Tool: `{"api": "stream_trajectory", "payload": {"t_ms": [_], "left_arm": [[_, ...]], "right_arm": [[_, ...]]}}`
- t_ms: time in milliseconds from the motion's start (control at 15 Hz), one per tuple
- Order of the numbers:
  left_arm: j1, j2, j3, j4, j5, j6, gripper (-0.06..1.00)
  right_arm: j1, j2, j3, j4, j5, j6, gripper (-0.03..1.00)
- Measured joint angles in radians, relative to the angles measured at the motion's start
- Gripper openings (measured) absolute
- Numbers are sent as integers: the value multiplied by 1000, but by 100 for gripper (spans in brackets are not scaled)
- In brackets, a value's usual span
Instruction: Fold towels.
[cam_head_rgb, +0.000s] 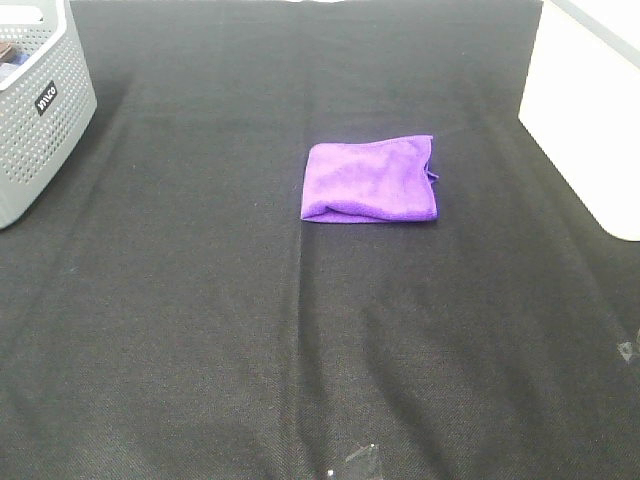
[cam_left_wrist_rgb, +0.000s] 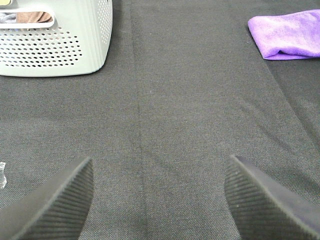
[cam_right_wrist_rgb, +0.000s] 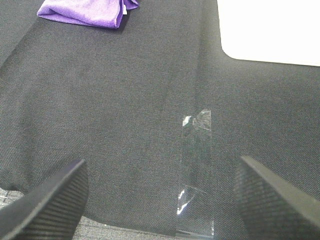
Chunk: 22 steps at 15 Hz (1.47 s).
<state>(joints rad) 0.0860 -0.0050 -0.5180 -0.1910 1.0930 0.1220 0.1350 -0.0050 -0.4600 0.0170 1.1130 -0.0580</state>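
Note:
The purple towel (cam_head_rgb: 370, 180) lies folded into a small rectangle on the black cloth-covered table (cam_head_rgb: 200, 330), a little right of centre. It also shows in the left wrist view (cam_left_wrist_rgb: 290, 35) and in the right wrist view (cam_right_wrist_rgb: 87, 11). Neither arm shows in the high view. My left gripper (cam_left_wrist_rgb: 159, 200) is open and empty over bare table, well away from the towel. My right gripper (cam_right_wrist_rgb: 160, 200) is open and empty near the table's front edge, also far from the towel.
A grey perforated basket (cam_head_rgb: 35, 105) stands at the far left and shows in the left wrist view (cam_left_wrist_rgb: 55, 40). A white box (cam_head_rgb: 590, 110) stands at the far right. A strip of clear tape (cam_right_wrist_rgb: 196, 170) lies on the cloth near the right gripper.

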Motion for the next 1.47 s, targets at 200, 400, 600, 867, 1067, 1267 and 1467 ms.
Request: {"api": "stream_trajectory", "payload": {"t_ms": [200,400,600,867,1067,1267,1467], "left_arm": [[0,0,0,1,0,0,69],[0,0,0,1,0,0,74],[0,0,0,1,0,0,97],[0,0,0,1,0,0,99],[0,0,0,1,0,0,99],[0,0,0,1,0,0,99],[0,0,0,1,0,0,99]], "right_arm": [[0,0,0,-4,0,0,84],[0,0,0,-17,0,0,92],[0,0,0,-17,0,0,93],[0,0,0,-17,0,0,93],[0,0,0,-17,0,0,93],[0,0,0,-17,0,0,93],[0,0,0,-17,0,0,93]]}}
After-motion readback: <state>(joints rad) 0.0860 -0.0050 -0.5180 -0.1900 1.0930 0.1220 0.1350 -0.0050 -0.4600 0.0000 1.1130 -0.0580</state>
